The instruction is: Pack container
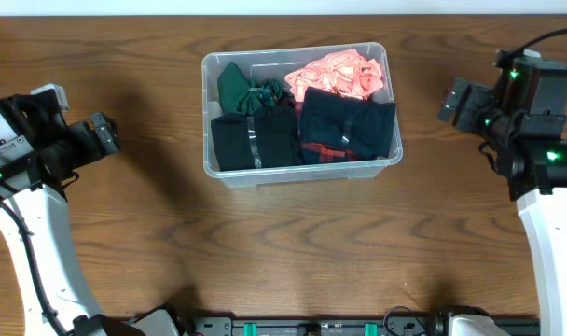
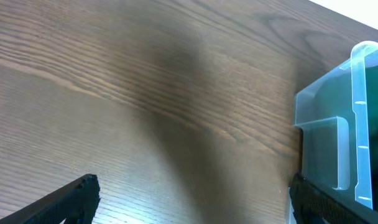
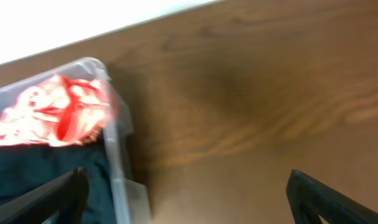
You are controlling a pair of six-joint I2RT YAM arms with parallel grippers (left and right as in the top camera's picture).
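Note:
The clear plastic container stands at the table's back centre, filled with folded clothes: a dark green piece, a pink-and-red piece, black pieces and a dark navy piece with red. My left gripper is open and empty, left of the container; its wrist view shows the container's corner. My right gripper is open and empty, right of the container; its wrist view shows the container's rim and the pink piece.
The wooden table stretches in front of the container. A white wall edge shows beyond the table's far side. A black rail runs along the near edge.

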